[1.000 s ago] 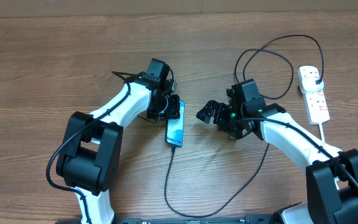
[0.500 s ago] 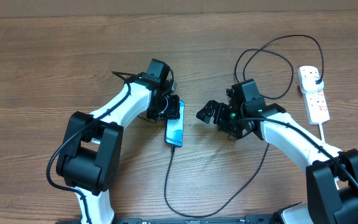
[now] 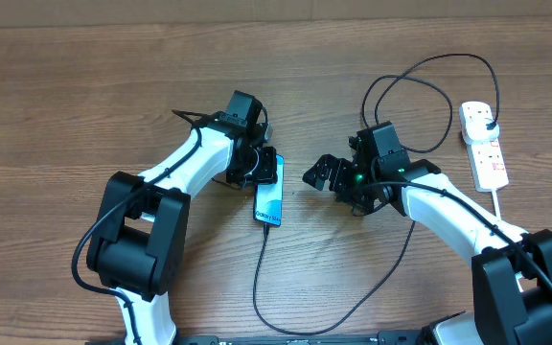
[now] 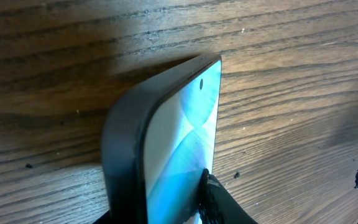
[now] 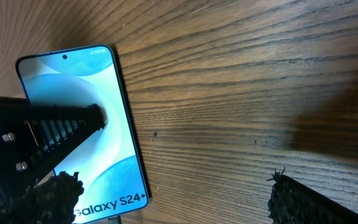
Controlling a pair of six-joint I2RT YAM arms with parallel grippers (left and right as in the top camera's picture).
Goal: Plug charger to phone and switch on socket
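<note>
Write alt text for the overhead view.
The left gripper grips the phone, screen-up on the wooden table; the right gripper hangs open beside it. The black charger loops from the phone's near end round to the white socket at far right.

the phone [image 3: 270,196] lies near the middle of the table [image 3: 84,86], screen up, light blue, with "galaxy s24+" printed by its bottom edge and a small camera hole at the top. the charger [image 3: 260,278], a thin black cable, meets the phone's bottom edge, trails toward the near side, sweeps right and loops up to a black plug seated in the socket [image 3: 490,158]. the socket, a white strip with pinkish-red markings, lies at the far right, its thick white cord leading nearward.
</note>
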